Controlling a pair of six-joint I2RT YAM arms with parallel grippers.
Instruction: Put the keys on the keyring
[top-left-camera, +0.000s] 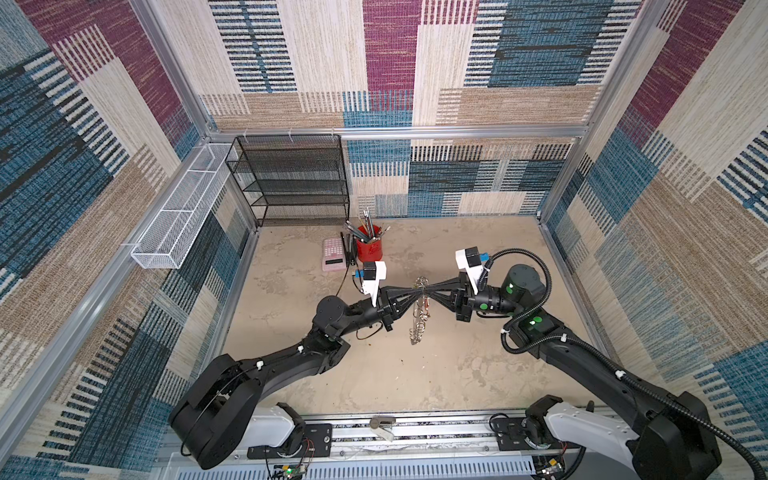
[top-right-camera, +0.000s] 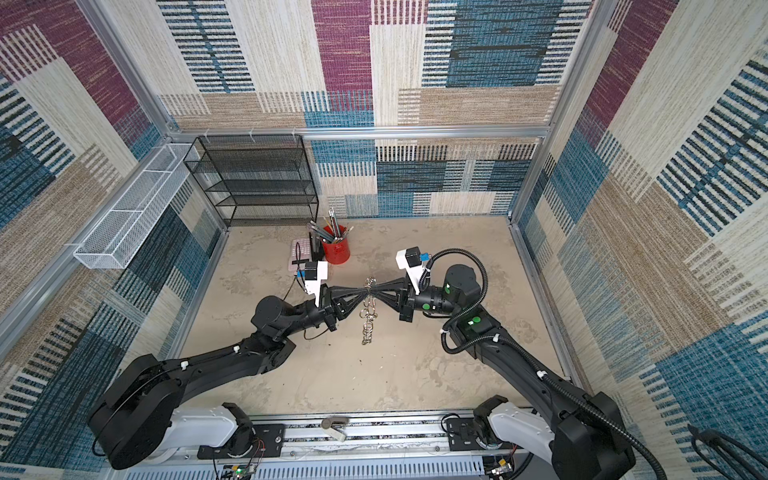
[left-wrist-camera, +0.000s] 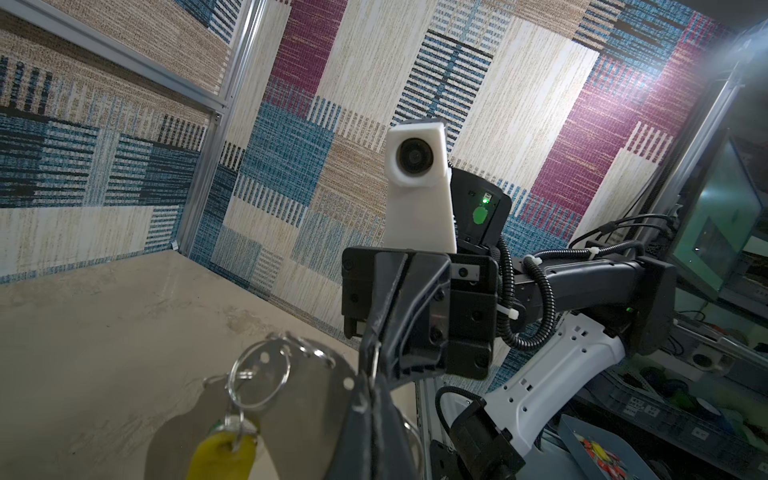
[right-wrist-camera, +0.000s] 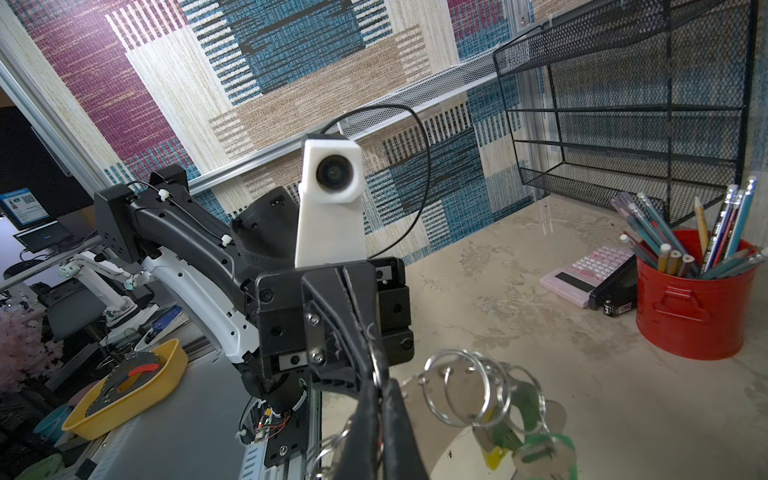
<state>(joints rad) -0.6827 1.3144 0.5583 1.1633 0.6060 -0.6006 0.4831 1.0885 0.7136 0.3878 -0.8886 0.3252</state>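
keyring (top-left-camera: 417, 328) is up in the air near the red cup (top-left-camera: 369, 251), robot side. left gripper (top-left-camera: 415, 296) and right gripper (top-left-camera: 429, 296) both clamped on it. risk: opposing pull or twist slips the thin ring, keyring drops.

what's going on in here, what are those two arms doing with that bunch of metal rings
Both arms meet over the middle of the table, pinching the keyring from opposite sides. The left gripper and the right gripper are both shut on it, and it hangs between them. A yellow-tagged key and a green-tagged key already dangle from its split rings.
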